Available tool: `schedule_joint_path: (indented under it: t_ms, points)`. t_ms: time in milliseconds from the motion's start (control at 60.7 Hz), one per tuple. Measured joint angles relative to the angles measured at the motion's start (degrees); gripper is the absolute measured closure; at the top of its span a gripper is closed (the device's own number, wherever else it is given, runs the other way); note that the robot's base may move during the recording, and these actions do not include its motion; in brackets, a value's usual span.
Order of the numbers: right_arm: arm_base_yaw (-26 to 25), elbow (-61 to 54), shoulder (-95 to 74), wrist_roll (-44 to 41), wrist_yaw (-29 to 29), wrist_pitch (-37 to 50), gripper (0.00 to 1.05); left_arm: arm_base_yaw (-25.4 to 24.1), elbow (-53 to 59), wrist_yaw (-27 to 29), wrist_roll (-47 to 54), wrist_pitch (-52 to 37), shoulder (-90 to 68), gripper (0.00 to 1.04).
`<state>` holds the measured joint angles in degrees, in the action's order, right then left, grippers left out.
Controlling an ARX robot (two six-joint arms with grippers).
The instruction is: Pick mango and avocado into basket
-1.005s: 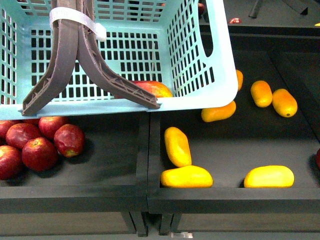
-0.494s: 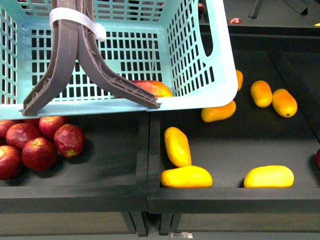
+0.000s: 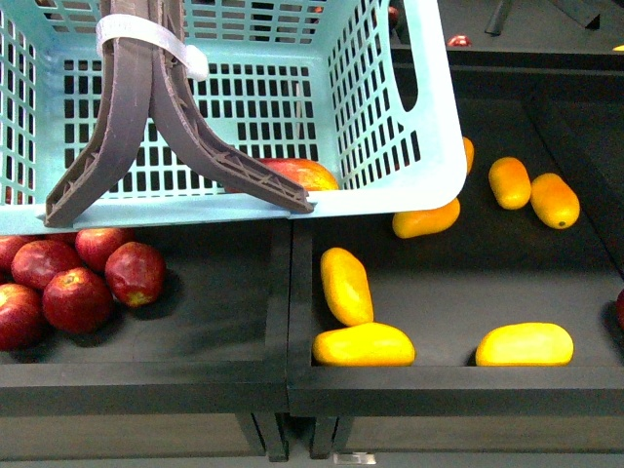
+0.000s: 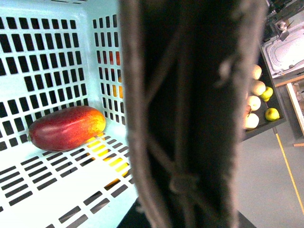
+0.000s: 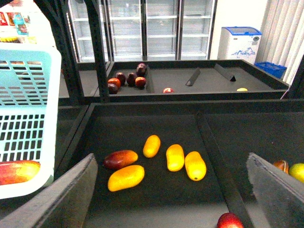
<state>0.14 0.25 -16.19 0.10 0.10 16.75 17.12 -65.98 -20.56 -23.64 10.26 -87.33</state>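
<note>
One mango (image 3: 300,173) was seen in the front view lying inside the basket (image 3: 390,201) behind its brown-grey handles (image 3: 127,127), with red apples (image 3: 73,297) and yellow mangoes (image 3: 363,344) nearer the camera. In the left wrist view that mango was shown on the slotted floor against a lattice wall, and the left gripper was not seen, so its grip could not be told. In the right wrist view the right gripper (image 5: 171,159) was held wide, nothing between its fingers (image 5: 61,199).
</note>
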Motion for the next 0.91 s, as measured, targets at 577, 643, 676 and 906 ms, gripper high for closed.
schedule_joint_path:
  t_ms: [577, 643, 676, 906]
  points:
    - [0.00, 0.00, 0.00, -0.02, 0.00, 0.00, 0.08, -0.02, 0.00, 0.00, 0.02, 0.00, 0.00, 0.99]
    - [0.00, 0.00, 0.00, -0.02, 0.00, 0.00, 0.08, 0.00, 0.00, 0.00, 0.00, 0.00, 0.00, 0.99]
    - [0.00, 0.00, 0.02, -0.02, 0.02, 0.00, 0.08, 0.00, 0.00, 0.02, -0.02, 0.00, 0.00, 0.99]
    - [-0.07, 0.00, 0.04, -0.02, 0.20, -0.15, 0.08, 0.61, 0.00, -0.55, 0.00, 0.00, -0.02, 0.99]
